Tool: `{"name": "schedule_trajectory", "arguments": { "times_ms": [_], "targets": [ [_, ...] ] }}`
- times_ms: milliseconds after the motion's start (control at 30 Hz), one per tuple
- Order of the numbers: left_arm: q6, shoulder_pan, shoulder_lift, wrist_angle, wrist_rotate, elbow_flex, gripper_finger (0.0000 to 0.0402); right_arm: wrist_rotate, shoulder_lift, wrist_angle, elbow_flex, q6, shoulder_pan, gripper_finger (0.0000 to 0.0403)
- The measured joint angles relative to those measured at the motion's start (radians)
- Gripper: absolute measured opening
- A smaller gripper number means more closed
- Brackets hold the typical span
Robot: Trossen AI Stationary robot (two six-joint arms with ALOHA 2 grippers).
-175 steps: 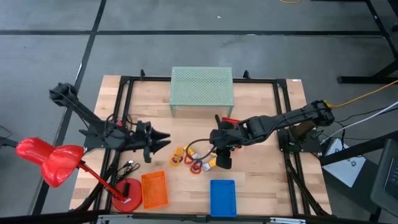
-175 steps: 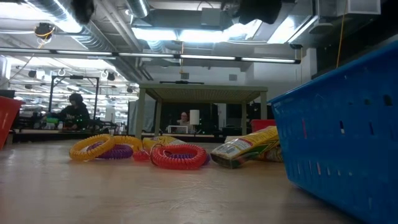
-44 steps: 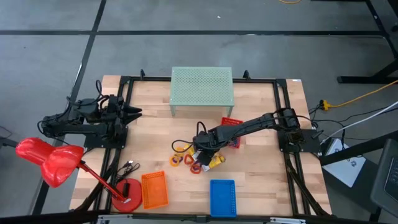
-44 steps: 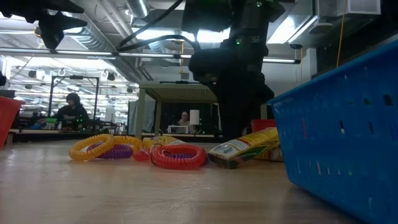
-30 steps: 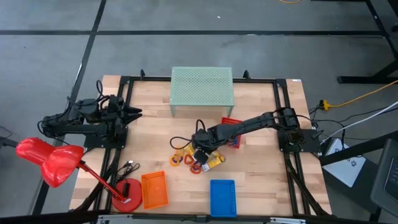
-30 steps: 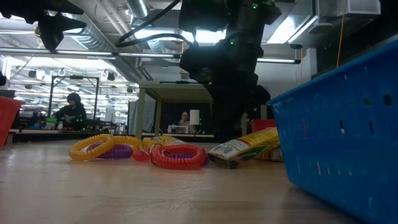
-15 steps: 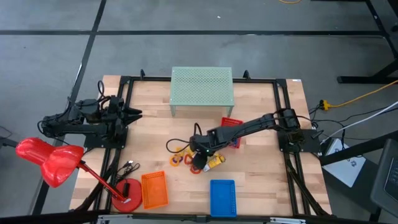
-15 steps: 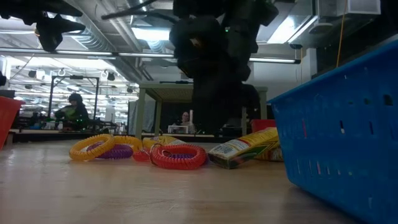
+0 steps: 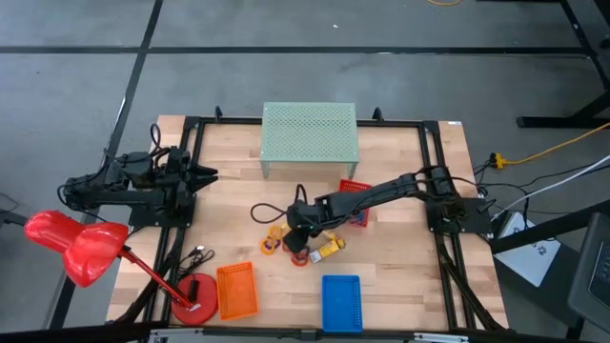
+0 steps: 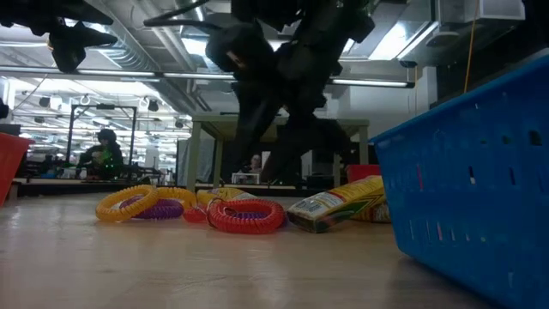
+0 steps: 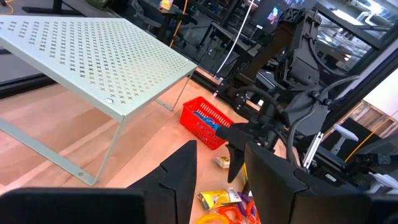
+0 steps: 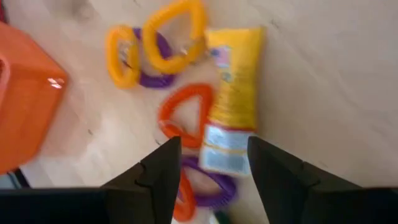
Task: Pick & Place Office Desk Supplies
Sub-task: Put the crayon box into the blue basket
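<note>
Overhead and wrist views of a two-arm workstation. The right gripper [image 9: 297, 238] reaches across the wooden table [image 9: 400, 257] to mid-table and hangs over the cluster of small supplies; its fingers [image 12: 163, 171] stand apart with nothing between them — released, not grasping. Directly below it lie a yellow packet [image 12: 231, 93], two yellow rings [image 12: 171, 34], an orange ring [image 12: 185, 118] touching the packet's side, and purple rings [image 12: 208, 186], one partly under the yellow pair. In the low view the same cluster sits on the tabletop: a red coil ring [image 10: 246, 215] just beside the yellow packet, with yellow and purple rings farther over.

The left gripper [image 9: 205, 174] waits near the table's left edge, well apart from the supplies — its fingers [image 11: 180, 171] parted and empty.

Containers: an orange basket [image 9: 236, 291] and a blue basket [image 9: 341, 302] near the front edge, a small red basket [image 9: 356, 202] beside the right arm, apparently holding something blue. A pale green perforated shelf [image 9: 309, 136] stands at the back, and a red desk lamp [image 9: 76, 246] at the front left corner.
</note>
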Motion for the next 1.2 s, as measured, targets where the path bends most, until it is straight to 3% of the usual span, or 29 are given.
{"name": "schedule_trajectory", "arguments": {
  "times_ms": [567, 700, 1000, 1200],
  "targets": [
    [-0.003, 0.0, -0.006, -0.007, 0.003, 0.001, 0.0131, -0.014, 0.07, -0.004, 0.001, 0.088, -0.011, 0.0183],
    [-0.005, 0.0, -0.006, -0.007, 0.004, 0.001, 0.0131, -0.009, 0.072, 0.009, 0.001, 0.101, -0.011, 0.0148],
    [-0.005, 0.0, -0.006, -0.007, 0.01, 0.001, 0.0131, -0.018, 0.072, 0.043, 0.001, 0.099, -0.02, 0.0018],
    [-0.001, 0.0, -0.006, -0.007, 0.01, 0.001, 0.0131, -0.03, 0.073, 0.06, 0.0, 0.099, -0.022, 0.0003]
  ]
}}
